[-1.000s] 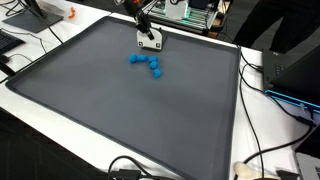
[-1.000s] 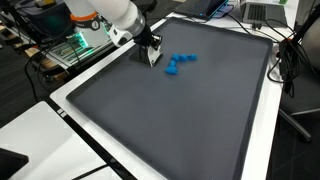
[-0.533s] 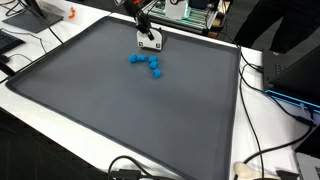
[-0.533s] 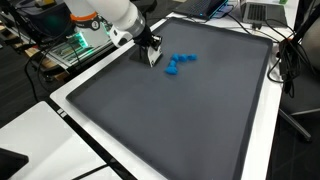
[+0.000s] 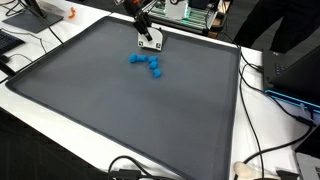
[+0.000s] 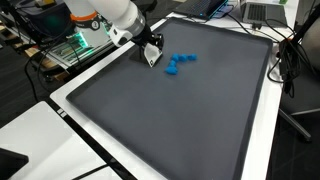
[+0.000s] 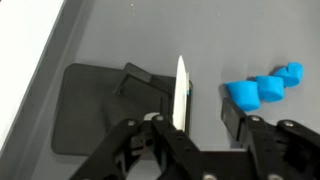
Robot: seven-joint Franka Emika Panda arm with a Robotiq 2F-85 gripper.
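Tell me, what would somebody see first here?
The bright blue blocks jump out, bunched together on the big dark mat near its far side. Right beside them the robot's claw hangs over the mat with a thin white piece between its fingers.

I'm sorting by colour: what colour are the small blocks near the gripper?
The blocks are bright blue; the wrist view shows it best.

One white card [image 7: 181, 90], one grey mat [image 5: 120, 110], about four blue blocks [image 5: 135, 58].
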